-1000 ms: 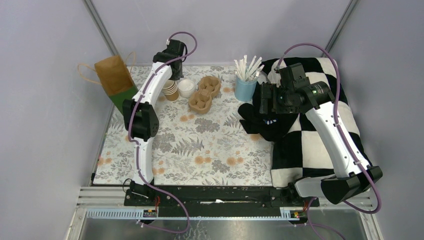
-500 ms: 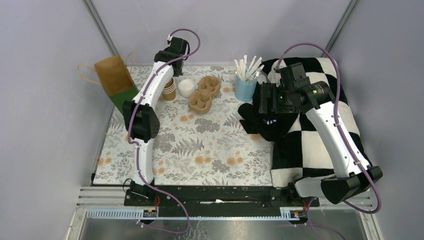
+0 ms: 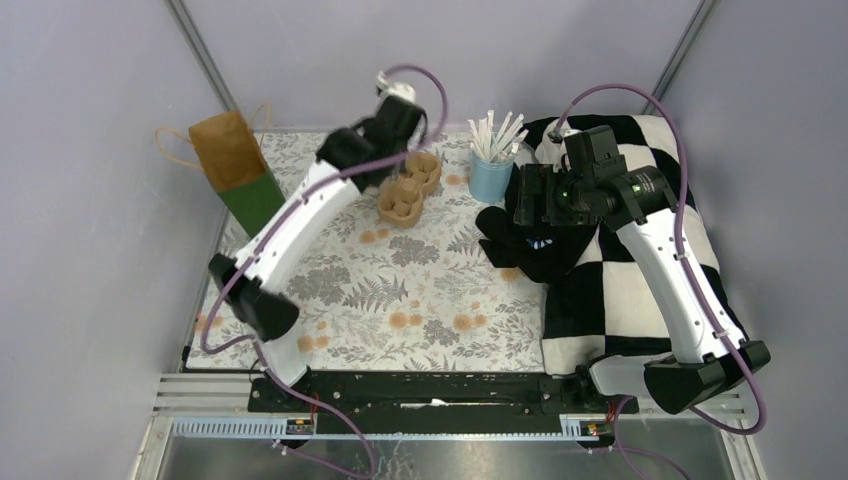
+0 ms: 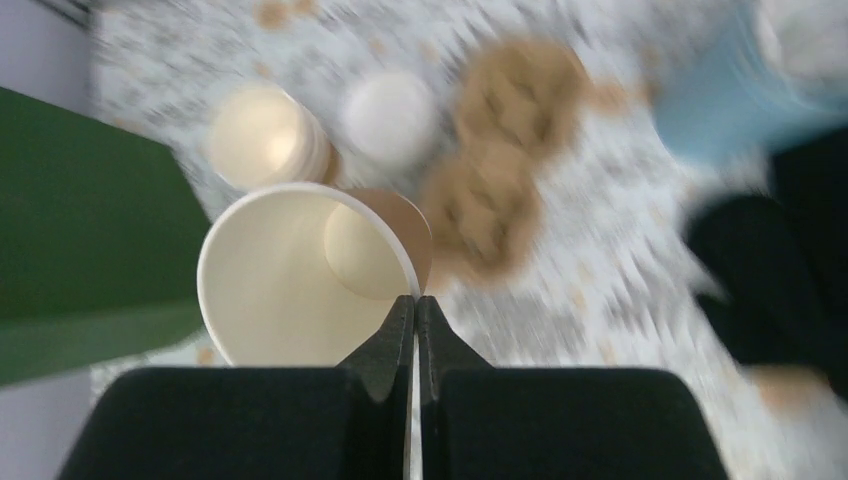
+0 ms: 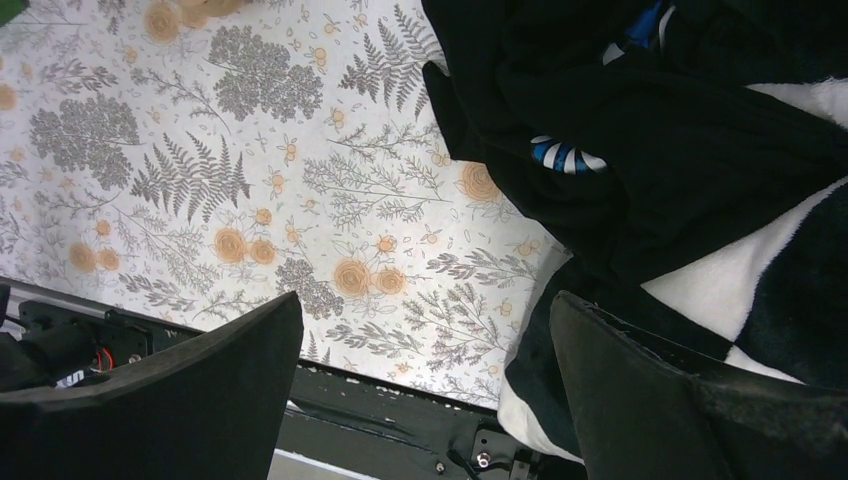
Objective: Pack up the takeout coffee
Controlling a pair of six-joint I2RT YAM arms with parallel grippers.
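My left gripper (image 4: 415,302) is shut on the rim of a tan paper cup (image 4: 280,280), cream-white inside and without a lid, which hangs tilted in the air. In the left wrist view, a stack of alike cups (image 4: 265,135) and a pile of white lids (image 4: 388,115) stand on the table below it. The brown pulp carrier (image 3: 408,187) lies just to their right. In the top view the blurred left arm hides the held cup, the stack and the lids. My right gripper (image 5: 425,300) is open and holds nothing, hovering over the black cloth (image 3: 520,245).
A brown paper bag (image 3: 228,150) with a green side stands at the back left. A light-blue cup of white straws (image 3: 490,178) stands right of the carrier. A black-and-white checkered blanket (image 3: 650,270) covers the right side of the table.
The left arm has lifted a cup off the stack and swung up and to the right, toward the carrier; its elbow has dropped to the front left. The right arm is unmoved.
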